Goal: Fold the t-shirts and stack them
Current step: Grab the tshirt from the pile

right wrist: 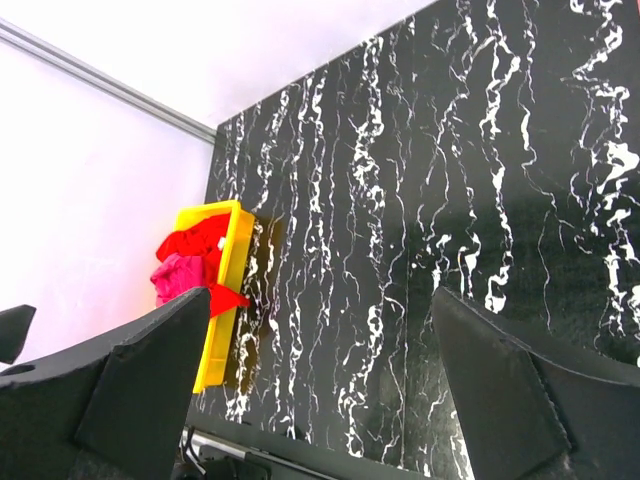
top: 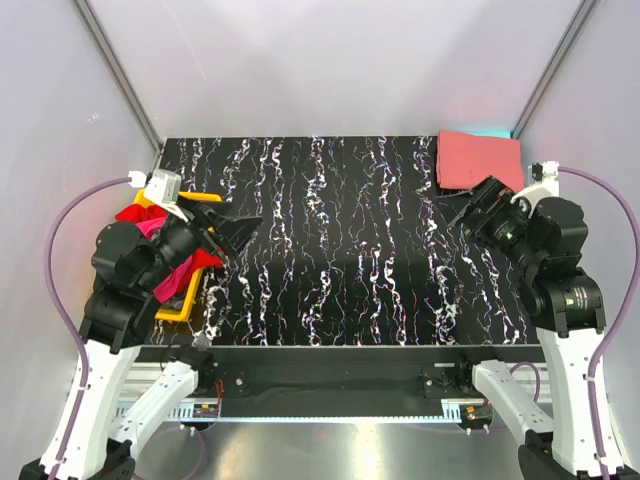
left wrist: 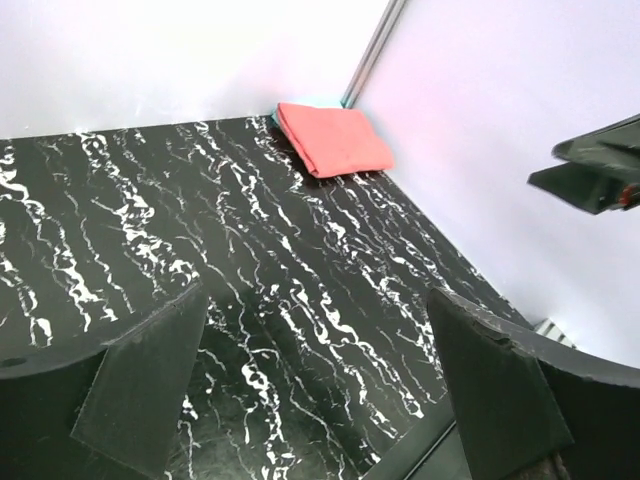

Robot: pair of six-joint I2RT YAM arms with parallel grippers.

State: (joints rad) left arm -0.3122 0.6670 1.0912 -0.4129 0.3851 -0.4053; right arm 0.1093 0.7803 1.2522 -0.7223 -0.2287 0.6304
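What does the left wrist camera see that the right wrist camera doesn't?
Left wrist only: a folded salmon shirt in the far corner. Right wrist only: a yellow bin holding the red shirt and magenta shirt. Both: the black marbled table, and each camera's own open pincer, the left pincer and the right pincer.

Salmon pink t-shirt (top: 480,160) folded flat into a neat rectangle, far right corner of table, red t-shirt (right wrist: 195,238) and magenta t-shirt (right wrist: 175,280) crumpled together unfolded in yellow bin (right wrist: 226,300), left edge
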